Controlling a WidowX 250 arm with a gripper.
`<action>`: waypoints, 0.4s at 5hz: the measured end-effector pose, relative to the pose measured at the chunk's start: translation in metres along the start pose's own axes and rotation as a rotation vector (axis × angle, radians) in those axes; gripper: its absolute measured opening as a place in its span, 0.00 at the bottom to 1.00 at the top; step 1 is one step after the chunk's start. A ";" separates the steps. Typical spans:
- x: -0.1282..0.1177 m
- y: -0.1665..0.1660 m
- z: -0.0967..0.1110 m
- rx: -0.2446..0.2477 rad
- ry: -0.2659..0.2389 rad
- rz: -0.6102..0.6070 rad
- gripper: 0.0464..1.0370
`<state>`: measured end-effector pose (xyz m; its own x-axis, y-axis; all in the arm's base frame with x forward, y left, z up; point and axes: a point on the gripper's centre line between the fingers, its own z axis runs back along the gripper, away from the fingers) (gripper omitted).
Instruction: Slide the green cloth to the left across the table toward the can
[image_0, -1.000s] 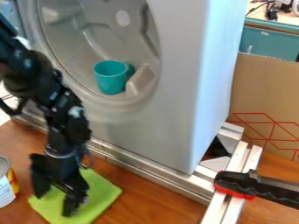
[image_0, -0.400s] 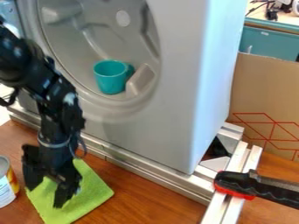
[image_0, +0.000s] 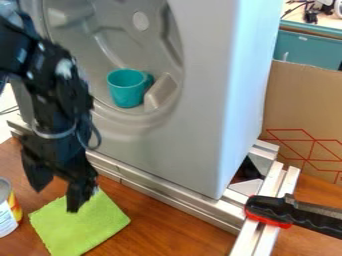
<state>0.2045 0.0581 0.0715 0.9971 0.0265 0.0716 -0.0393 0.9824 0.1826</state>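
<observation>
The black gripper (image_0: 56, 194) hangs at the lower left with its two fingers spread apart and nothing between them. Below it a green cloth (image_0: 83, 225) lies flat on the wooden table; the right fingertip overlaps the cloth's upper part in view, and the left one is beside its upper left edge. A teal mug (image_0: 125, 89) stands upright inside the round recess of a grey machine-like panel, up and to the right of the gripper. A can (image_0: 8, 212) with a yellow and white label is at the left edge, left of the cloth.
The grey panel (image_0: 194, 135) rises behind the cloth, with a metal rail (image_0: 167, 196) along its base. A black and red clamp (image_0: 274, 210) grips the frame at the lower right. Cardboard (image_0: 304, 110) stands behind on the right.
The cloth slid a little left between the first two frames, then stayed put. My gripper moved left with it and has since risen, its fingers still apart.
</observation>
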 end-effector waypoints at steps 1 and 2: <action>-0.020 -0.024 0.012 -0.145 0.044 -0.057 0.96; -0.037 -0.061 0.028 -0.233 0.041 -0.161 0.96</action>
<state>0.1678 -0.0078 0.0848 0.9913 -0.1303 0.0198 0.1310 0.9905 -0.0423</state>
